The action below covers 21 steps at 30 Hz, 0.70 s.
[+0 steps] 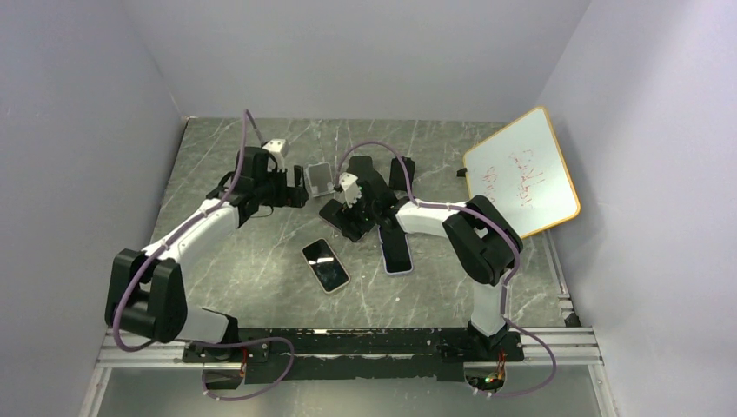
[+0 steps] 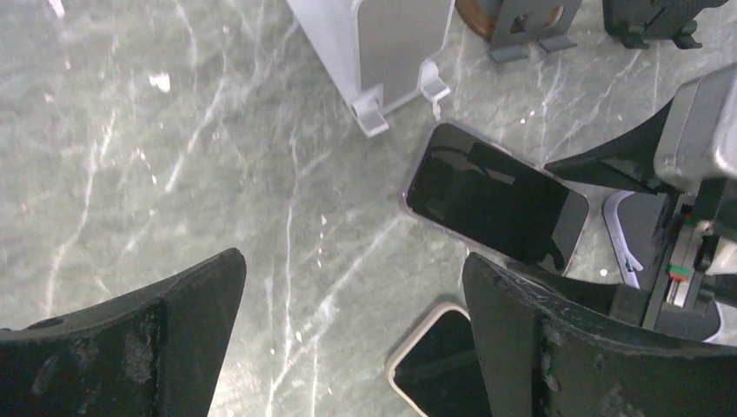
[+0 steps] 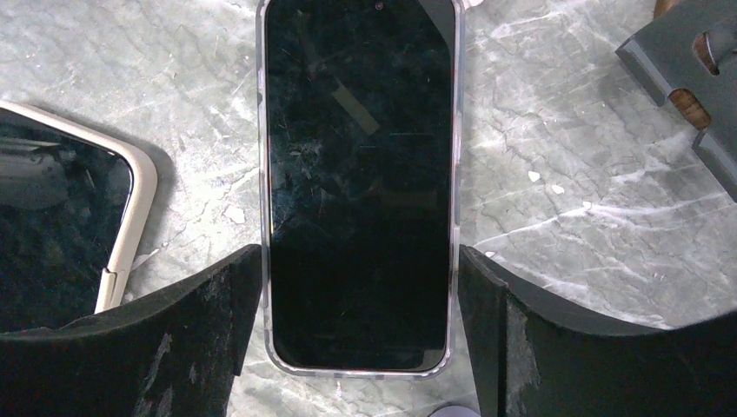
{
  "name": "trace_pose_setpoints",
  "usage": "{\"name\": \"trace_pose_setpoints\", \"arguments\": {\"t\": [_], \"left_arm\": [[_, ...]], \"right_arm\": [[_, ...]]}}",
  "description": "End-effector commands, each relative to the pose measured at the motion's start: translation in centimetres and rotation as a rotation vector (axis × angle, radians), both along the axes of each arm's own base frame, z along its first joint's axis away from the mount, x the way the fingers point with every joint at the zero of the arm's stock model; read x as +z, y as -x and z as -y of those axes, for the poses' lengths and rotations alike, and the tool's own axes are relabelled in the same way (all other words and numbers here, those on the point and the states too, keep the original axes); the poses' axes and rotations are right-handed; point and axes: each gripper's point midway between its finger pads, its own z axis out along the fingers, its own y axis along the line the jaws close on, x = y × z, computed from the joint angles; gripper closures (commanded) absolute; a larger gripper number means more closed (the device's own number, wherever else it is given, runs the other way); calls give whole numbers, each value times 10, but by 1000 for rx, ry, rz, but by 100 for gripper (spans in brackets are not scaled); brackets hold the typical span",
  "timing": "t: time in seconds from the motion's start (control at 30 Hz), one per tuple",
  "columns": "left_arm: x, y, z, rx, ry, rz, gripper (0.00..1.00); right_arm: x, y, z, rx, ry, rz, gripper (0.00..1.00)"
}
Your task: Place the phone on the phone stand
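closest to the arm bases, a beige-cased phone [image 1: 326, 265] lies flat on the marble table [image 1: 261, 287], screen up and skewed. just to its right another phone [image 1: 396, 252] lies face up, partly under the right arm, its length running near to far. a little further in is the one being worked on: the clear-cased phone [image 3: 361, 174], flat on the marble with its dark screen up, between those two and the stands. seen from the right wrist, its long axis runs straight away from the camera, in line with the gap between the jaws, with the front-camera dot at the far end. the right gripper [image 3: 361, 261] is down over its near end, jaws spread to about the phone's width, with its fingers [image 3: 200, 330] right at the two long edges. whether they actually pinch it i can't tell. off to the left, the left gripper [image 2: 352, 261] hangs wide open over bare marble, holding nothing and clear of the phone. beyond, a silver stand [image 2: 391, 43] sits just beside one end of that phone, not touching it. a dark stand [image 3: 682, 61] sits further back, and a whiteboard [image 1: 521, 169] leans at the far right.
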Motion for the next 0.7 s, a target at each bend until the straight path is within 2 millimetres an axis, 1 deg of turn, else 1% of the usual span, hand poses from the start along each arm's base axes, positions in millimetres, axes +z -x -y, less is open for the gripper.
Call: {"name": "trace_pose_setpoints", "arguments": {"t": [0.0, 0.1, 0.2, 0.27, 0.3, 0.4, 0.53, 0.67], "left_arm": [[6, 10, -1, 118, 99, 21, 0], [-12, 23, 3, 136, 159, -14, 0], [-27, 33, 11, 135, 217, -41, 0], [-31, 34, 16, 132, 255, -17, 0], [-38, 38, 17, 129, 273, -19, 0], [-47, 45, 26, 118, 350, -8, 0], [-60, 52, 30, 123, 402, 11, 0], [-60, 53, 31, 126, 446, 52, 0]], "right_arm": [[-32, 16, 24, -53, 121, -62, 35], [-31, 18, 20, -53, 98, -73, 37], [-28, 25, 9, -40, 31, -110, 38], [-25, 27, 0, -35, -29, -133, 38], [-24, 30, -5, -34, -59, -149, 38], [-23, 38, -17, -27, -134, -208, 38], [-13, 49, -33, 13, -243, -262, 38], [-6, 57, -41, 42, -306, -287, 39]]}}
